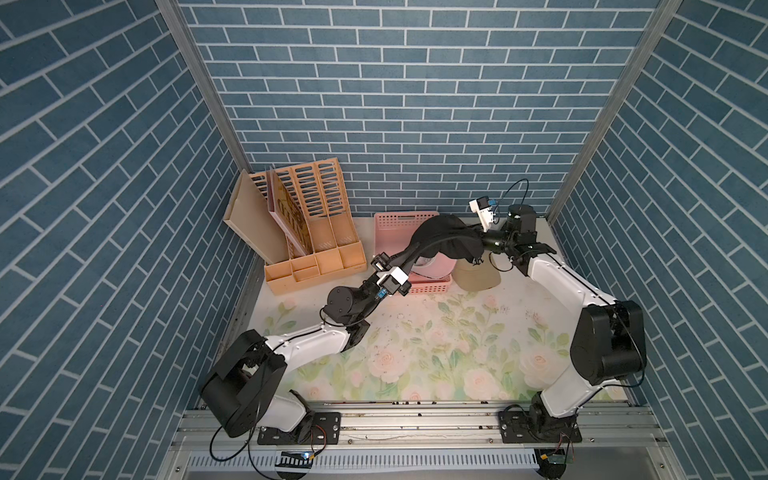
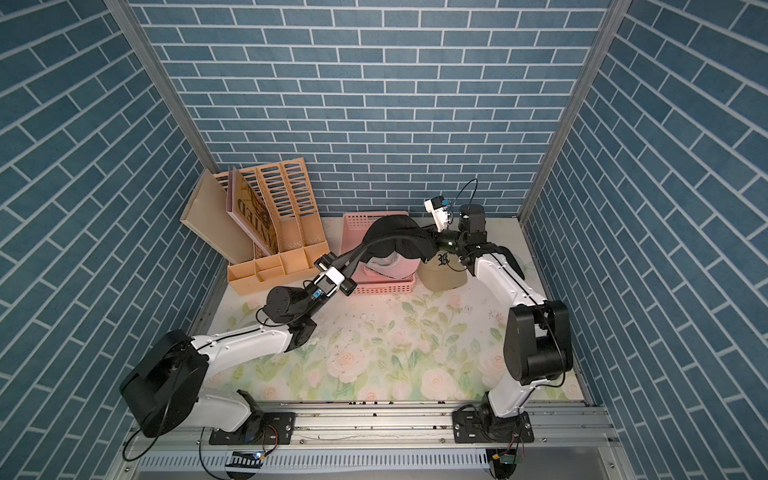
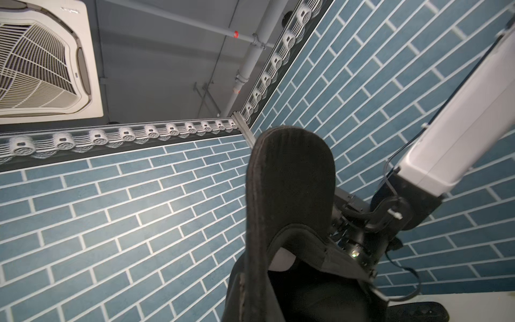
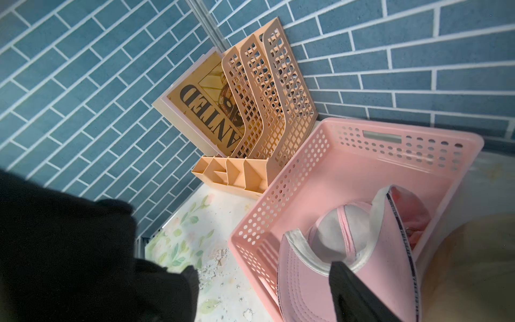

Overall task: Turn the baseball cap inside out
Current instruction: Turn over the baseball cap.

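Black baseball cap [image 1: 449,236] hangs in the air above the pink basket [image 1: 395,217], its soft cloth crown sagging and its stiff, stitched brim pinched in the closed left gripper [image 1: 400,258]. The right gripper [image 1: 481,246] stands spread at the crown's far edge, one finger seemingly under the fabric. Inside the basket lies a pink cap [image 4: 301,281]. Just beside the basket, a tan cap [image 2: 440,278] bears a blackletter emblem. Near the basket, a peach slotted file rack [image 1: 320,199] holds a sheet [image 4: 200,111] reading "ANTED".

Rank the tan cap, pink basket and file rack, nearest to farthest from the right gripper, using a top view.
1. Tan cap, just beneath the right gripper.
2. Pink basket, middle rear.
3. File rack, far left corner.
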Controlling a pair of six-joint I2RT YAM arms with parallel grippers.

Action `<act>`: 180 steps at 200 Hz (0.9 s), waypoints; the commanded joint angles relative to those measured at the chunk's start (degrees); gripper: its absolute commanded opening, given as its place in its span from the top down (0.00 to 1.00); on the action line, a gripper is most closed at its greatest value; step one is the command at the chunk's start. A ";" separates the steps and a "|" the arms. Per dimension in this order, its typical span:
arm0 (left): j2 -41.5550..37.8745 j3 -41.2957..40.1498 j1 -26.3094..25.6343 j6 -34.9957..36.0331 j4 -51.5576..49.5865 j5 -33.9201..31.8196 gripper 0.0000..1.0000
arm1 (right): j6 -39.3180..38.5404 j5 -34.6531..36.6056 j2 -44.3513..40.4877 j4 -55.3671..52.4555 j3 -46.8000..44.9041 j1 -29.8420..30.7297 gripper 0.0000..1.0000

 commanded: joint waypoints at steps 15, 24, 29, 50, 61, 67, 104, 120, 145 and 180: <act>-6.17 3.06 1.54 -2.28 -2.76 14.86 1.00 | 8.79 2.23 3.80 0.47 2.58 -2.37 0.18; -6.62 2.88 1.60 -2.16 -2.70 14.20 1.00 | 8.82 3.90 3.10 -0.15 2.76 -2.53 0.17; -6.70 2.67 1.78 -2.06 -2.38 13.39 1.00 | 9.58 4.72 2.68 0.20 2.59 -2.71 0.17; -6.91 2.25 2.84 -3.54 -1.11 9.10 1.00 | 10.15 10.55 0.33 -0.05 1.87 -3.17 0.17; -6.79 1.73 4.31 -6.87 1.99 9.95 1.00 | 11.77 12.06 -1.12 2.15 0.29 -4.05 0.16; -6.91 1.38 5.11 -8.63 3.56 11.43 1.00 | 15.49 10.14 -1.61 6.50 -1.83 -5.18 0.16; -8.73 2.90 9.94 -8.26 -5.94 25.79 1.00 | 35.45 -3.16 -2.05 31.40 -8.42 -7.00 0.08; -9.42 6.19 10.16 2.39 -23.39 31.03 1.00 | 31.23 -3.17 -3.78 26.01 -7.04 -5.70 0.08; -8.80 10.69 9.88 12.05 -39.03 35.79 1.00 | 6.43 6.55 -3.66 -5.60 4.89 0.24 0.08; -7.00 19.66 9.90 20.84 -55.33 42.30 1.00 | -11.56 14.45 3.67 -27.41 15.50 5.40 0.08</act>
